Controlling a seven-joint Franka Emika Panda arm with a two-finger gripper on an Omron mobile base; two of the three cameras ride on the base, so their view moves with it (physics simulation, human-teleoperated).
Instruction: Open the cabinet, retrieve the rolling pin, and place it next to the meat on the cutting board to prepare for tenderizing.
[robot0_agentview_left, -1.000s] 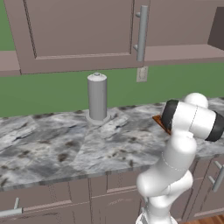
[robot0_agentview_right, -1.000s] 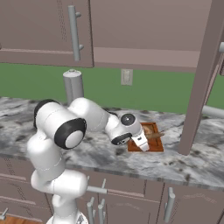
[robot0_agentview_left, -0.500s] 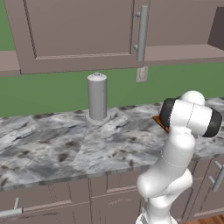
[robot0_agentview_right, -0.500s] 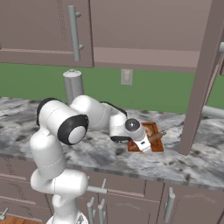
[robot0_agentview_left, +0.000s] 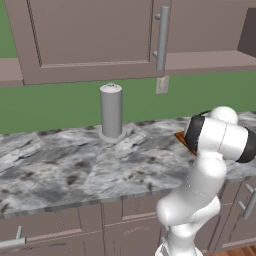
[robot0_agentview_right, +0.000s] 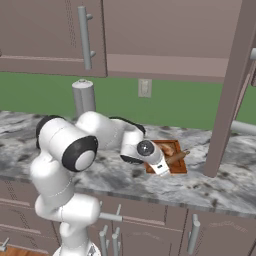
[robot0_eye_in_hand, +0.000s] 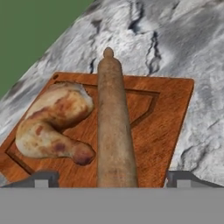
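Note:
The rolling pin (robot0_eye_in_hand: 113, 131) lies lengthwise on the cutting board (robot0_eye_in_hand: 162, 113), right beside the meat (robot0_eye_in_hand: 52, 118), a browned drumstick-shaped lump on the pin's left. My gripper (robot0_eye_in_hand: 113, 179) hovers over the pin's near end and is open. Its fingertips (robot0_eye_in_hand: 43, 178) stand well clear of the wood on both sides. In the right base view the gripper (robot0_agentview_right: 162, 168) hangs over the near edge of the cutting board (robot0_agentview_right: 181, 167), and the rolling pin (robot0_agentview_right: 176, 158) rests on it. One cabinet door (robot0_agentview_right: 227, 100) stands swung open at the right.
A tall grey upright cylinder (robot0_agentview_left: 111, 110) stands on the marble counter (robot0_agentview_left: 65, 170) toward the wall, left of the board. The closed cabinet door (robot0_agentview_left: 95, 35) has a long bar handle (robot0_agentview_left: 161, 37). Low drawer fronts run under the counter edge.
The jaws have spread wide and let go of the rolling pin, which now rests on the board. The hand has shifted slightly toward the front edge of the counter.

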